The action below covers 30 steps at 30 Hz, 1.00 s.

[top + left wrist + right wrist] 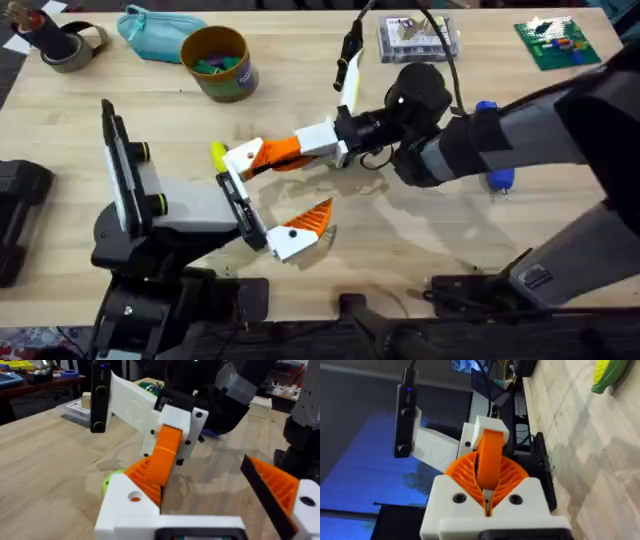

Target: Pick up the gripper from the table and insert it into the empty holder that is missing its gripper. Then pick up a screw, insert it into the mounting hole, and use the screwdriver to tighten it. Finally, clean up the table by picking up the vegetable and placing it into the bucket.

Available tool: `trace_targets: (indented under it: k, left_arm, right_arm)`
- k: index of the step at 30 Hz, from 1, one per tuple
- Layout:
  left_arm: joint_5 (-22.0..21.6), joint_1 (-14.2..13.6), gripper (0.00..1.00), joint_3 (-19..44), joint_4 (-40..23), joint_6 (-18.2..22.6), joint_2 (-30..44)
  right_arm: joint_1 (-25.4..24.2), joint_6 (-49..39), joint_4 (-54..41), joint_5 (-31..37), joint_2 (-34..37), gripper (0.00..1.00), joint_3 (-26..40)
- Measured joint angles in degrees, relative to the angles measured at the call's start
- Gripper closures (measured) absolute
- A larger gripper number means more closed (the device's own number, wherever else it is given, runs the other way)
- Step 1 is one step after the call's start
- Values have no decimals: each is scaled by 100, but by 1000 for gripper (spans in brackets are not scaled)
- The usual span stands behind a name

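- Your right gripper (290, 148) reaches in from 3 o'clock to the middle of the table. Its two orange-padded fingers are clamped on the gripper (490, 455), and the ribbed pads bow around the orange wedge.
- The gripper is held above the table, pointing toward 9 o'clock. Its far end meets the holder (240, 160) on your left arm. You cannot tell from these views whether it is fully seated.
- Your left gripper (262, 200) sits just at 7 o'clock of the table's centre. Its jaws are spread wide with nothing between them. The holder is the jaw toward 12 o'clock, and the twin bracket with its own orange finger (305, 222) is the jaw toward 5 o'clock.
- From the left wrist, the holder (127, 505) shows a round hole in its white face, and the orange ribbing lies right against it.
- The vegetable (217, 153), yellow-green, lies on the table just at 9 o'clock of the holder.
- The bucket (215, 62) stands upright at 11 o'clock on the table, with small coloured pieces inside. It is well apart from both arms.
- A teal pouch (155, 35) touches the bucket on its 10 o'clock side, and a tape roll (70, 45) lies farther toward 9 o'clock.
- A clear plastic box (418, 38) rests at 1 o'clock.
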Motion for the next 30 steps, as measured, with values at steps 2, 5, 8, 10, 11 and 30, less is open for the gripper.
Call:
trace_targets:
  k: [2, 5, 8, 10, 11, 30]
  left_arm:
    - [0, 0, 15, 0, 0, 0, 0]
    - [10, 0, 14, 0, -3, -9, 1]
    - [24, 0, 14, 0, -7, -46, 1]
    - [24, 0, 14, 0, -7, -48, 0]
    - [22, 0, 14, 0, -6, -48, 0]
    - [206, -22, 14, 0, -18, -37, 0]
  right_arm:
    - [0, 0, 0, 5, 0, 977, -1]
    - [0, -2, 13, 72, 0, 977, -52]
    - [0, 0, 49, 130, 0, 977, -90]
    - [0, 0, 54, 144, 0, 977, -94]
    - [0, 0, 53, 153, 0, 977, -94]
    - [35, -11, -9, 540, -428, 977, -560]
